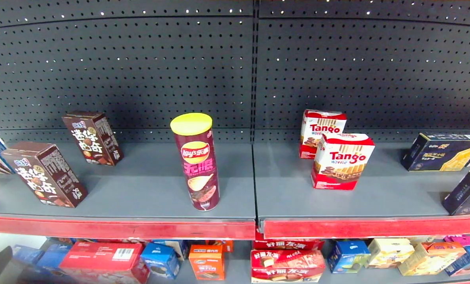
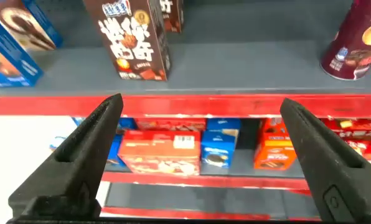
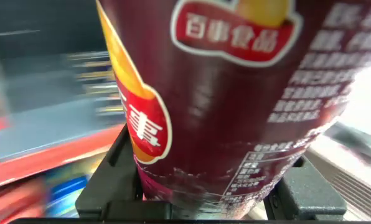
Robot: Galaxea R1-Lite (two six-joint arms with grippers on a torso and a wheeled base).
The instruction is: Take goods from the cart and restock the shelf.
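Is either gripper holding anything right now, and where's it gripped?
The right gripper holds a maroon chips can, clamped across its round side wall; which end cannot be told. The left gripper is open and empty.

Top shelf (image 1: 148, 185) tally right now: two brown boxes (image 1: 45, 173) (image 1: 94, 138), one chip can (image 1: 197, 161), two wafer boxes (image 1: 341, 161) (image 1: 317, 130), two navy boxes (image 1: 440, 152) (image 1: 465, 193).
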